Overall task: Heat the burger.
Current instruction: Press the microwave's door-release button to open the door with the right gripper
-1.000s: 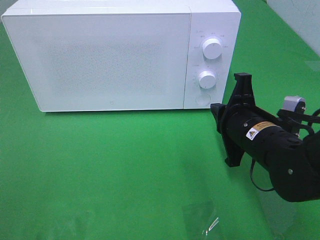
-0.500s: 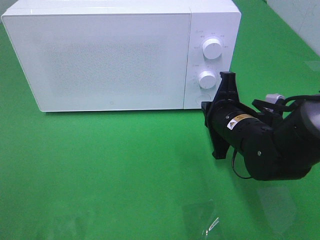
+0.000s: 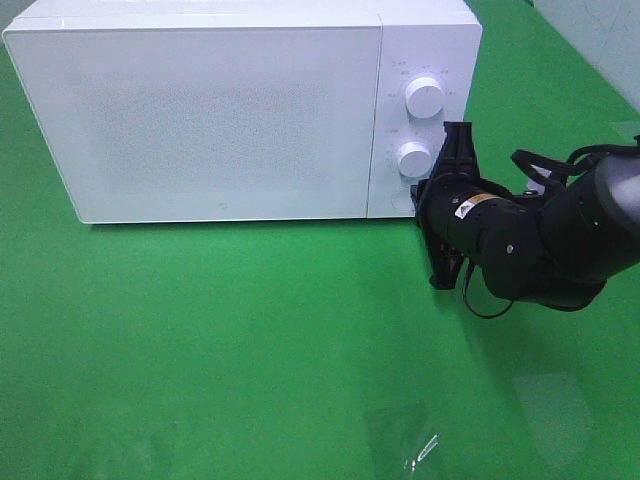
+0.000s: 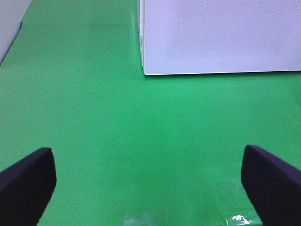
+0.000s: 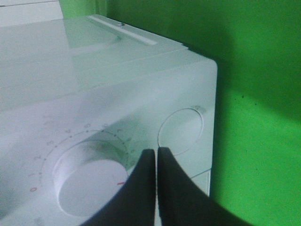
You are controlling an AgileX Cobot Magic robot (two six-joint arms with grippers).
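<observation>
The burger is not seen in any view, its place cannot be told, big white box-shaped microwave oven (image 3: 220, 110) with door closed on green cloth (image 3: 250, 340), black right gripper (image 5: 156, 154) with jaws pressed together right by the oven's flat round button (image 5: 181, 132) and lower white knob (image 5: 87, 181), black left gripper (image 4: 150, 181) with jaws wide apart, holding nothing, in front of the oven and well apart from it

The microwave (image 3: 220, 110) is smooth, glossy white plastic; the bench (image 3: 200, 350) wears matt green cloth; the right claw (image 5: 155, 155) is black plastic.

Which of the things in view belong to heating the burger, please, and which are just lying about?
Job in hand: microwave; lower knob; round button; right gripper, jaws shut, by the knob. The burger is not in view.
Lying about: clear film; green cloth.
</observation>
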